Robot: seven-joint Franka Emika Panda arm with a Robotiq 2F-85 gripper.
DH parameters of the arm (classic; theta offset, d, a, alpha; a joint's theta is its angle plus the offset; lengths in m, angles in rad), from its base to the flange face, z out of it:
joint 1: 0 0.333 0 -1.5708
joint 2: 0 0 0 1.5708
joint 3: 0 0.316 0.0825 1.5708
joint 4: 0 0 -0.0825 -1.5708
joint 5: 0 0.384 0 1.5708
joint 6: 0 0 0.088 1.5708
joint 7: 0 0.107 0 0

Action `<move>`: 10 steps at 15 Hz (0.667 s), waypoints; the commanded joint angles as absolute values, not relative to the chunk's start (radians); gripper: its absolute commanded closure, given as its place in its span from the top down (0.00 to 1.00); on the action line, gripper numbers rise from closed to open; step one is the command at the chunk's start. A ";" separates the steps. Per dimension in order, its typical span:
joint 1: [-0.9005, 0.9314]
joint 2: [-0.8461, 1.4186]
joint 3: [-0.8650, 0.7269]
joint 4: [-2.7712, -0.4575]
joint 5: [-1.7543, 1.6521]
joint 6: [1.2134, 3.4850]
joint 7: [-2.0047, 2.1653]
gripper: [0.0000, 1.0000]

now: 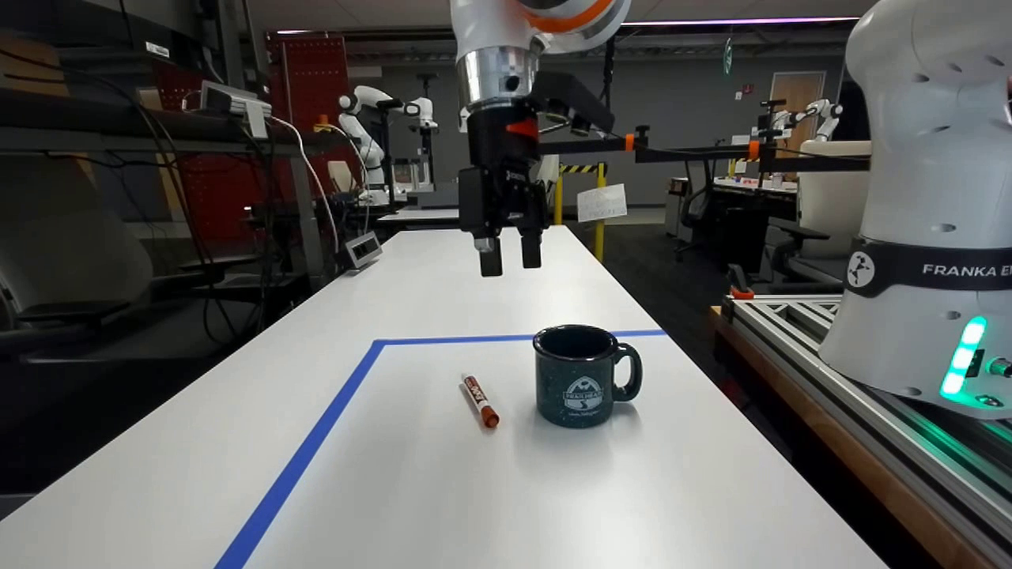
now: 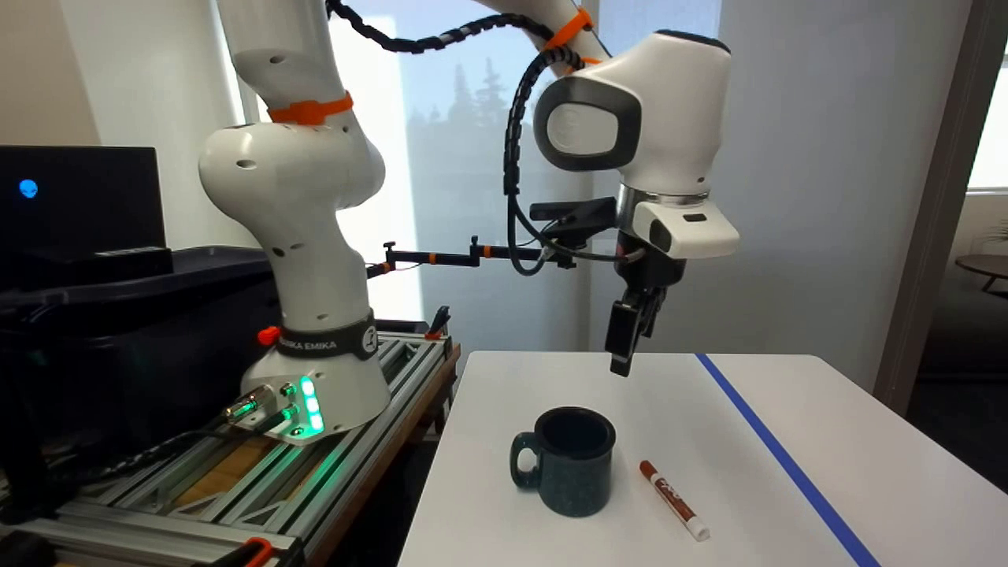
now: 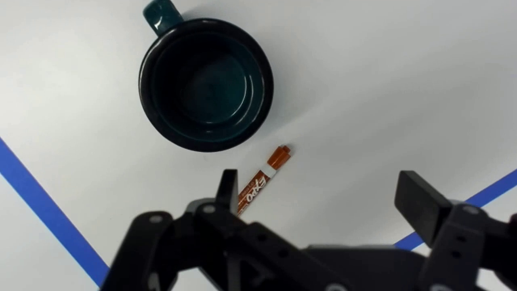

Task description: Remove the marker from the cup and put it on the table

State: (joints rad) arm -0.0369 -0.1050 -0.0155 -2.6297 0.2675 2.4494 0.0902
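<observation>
The red-orange and white marker point(image 1: 479, 401) lies flat on the white table point(image 1: 411, 490), beside the cup and apart from it. It also lies there in the other views point(image 2: 673, 500) point(image 3: 260, 182), with its lower part hidden by a finger in the wrist view. The dark green cup point(image 1: 575, 383) stands upright, its pale emblem facing the camera in an exterior view. The cup point(image 2: 575, 465) has its handle toward the robot base. Its inside looks empty in the wrist view point(image 3: 210, 85). My gripper point(image 1: 511, 262) is open and empty point(image 3: 319, 182), high above the table.
Blue tape lines point(image 1: 316, 442) mark part of the tabletop. The robot base point(image 2: 319, 386) stands on a metal-framed bench point(image 2: 386, 441) alongside the table. A small grey box point(image 1: 363, 250) sits at the table's far edge.
</observation>
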 commanded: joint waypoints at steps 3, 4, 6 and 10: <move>-0.005 -0.156 0.014 -2.681 0.171 2.496 0.092 1.00; 0.001 -0.167 0.023 -2.694 0.153 2.513 0.092 1.00; 0.007 -0.179 0.030 -2.707 0.141 2.525 0.092 1.00; 0.006 -0.181 0.029 -2.708 0.137 2.526 0.092 1.00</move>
State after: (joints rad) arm -0.0013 -0.1805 0.0380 -2.7092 0.1403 2.5277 0.0898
